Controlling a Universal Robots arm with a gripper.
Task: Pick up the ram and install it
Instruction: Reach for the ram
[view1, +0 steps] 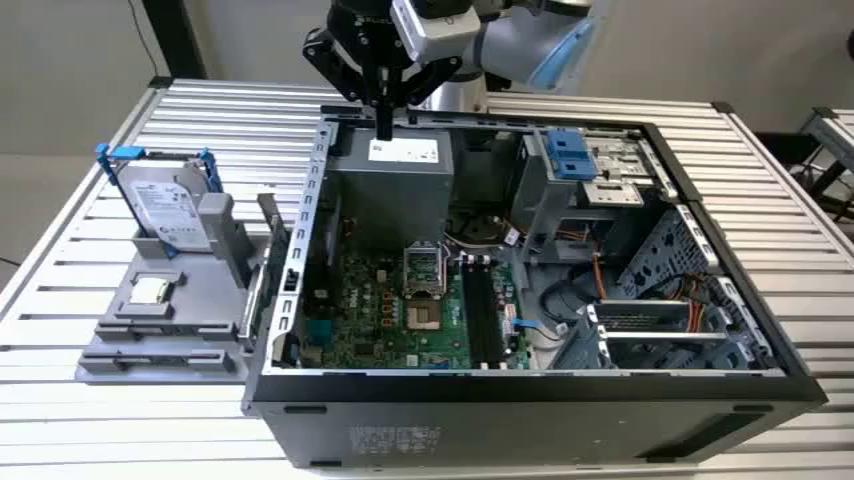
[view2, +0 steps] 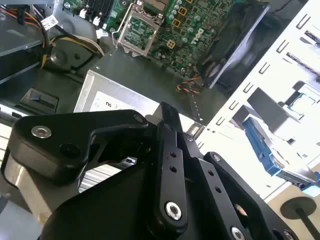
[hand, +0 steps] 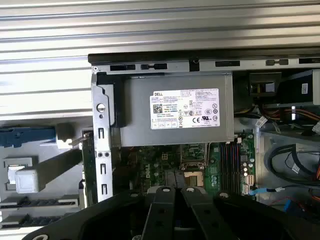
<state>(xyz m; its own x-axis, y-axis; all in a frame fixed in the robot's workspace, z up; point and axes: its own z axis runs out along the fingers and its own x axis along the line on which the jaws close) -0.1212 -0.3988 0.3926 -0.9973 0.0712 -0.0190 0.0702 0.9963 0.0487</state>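
Reaches down from above the far edge of the open computer case (view1: 534, 390), wrist vertical, and points the gripper (view1: 384, 126) straight down over the grey power supply (view1: 394, 190). Holds the jaws pressed together into one narrow black point just above the supply's white label (view1: 403, 151). Hovers clear of the motherboard (view1: 387, 310) and its long black slots (view1: 481, 320). Stands well apart from the ram (view1: 271, 235), set in the long low holders at the front of the grey fixture (view1: 147, 355) just outside the case wall, toward the exterior view's left
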